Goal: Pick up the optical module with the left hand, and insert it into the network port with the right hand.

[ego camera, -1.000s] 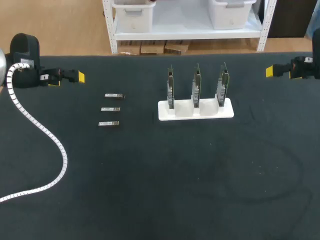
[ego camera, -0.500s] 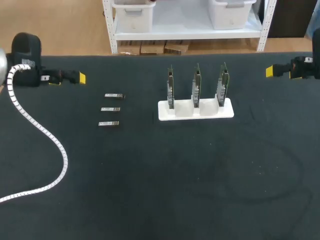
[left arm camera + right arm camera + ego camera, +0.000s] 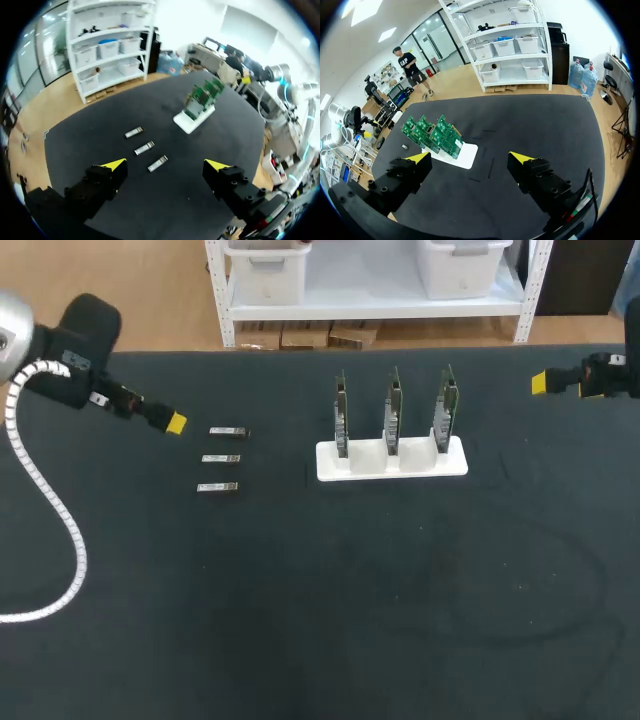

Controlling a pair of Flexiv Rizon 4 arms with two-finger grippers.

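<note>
Black table (image 3: 300, 620). Three optical modules lie flat in a column left of centre: far module (image 3: 229, 430), middle module (image 3: 221, 458), near module (image 3: 217, 486). To their right, a white holder (image 3: 392, 464) carries three upright circuit boards (image 3: 391, 405). Left gripper (image 3: 175, 423) is near the far module, not touching it, fingers wide apart, empty. Right gripper (image 3: 540, 382) is at the table's far right edge, fingers wide apart, empty.
</note>
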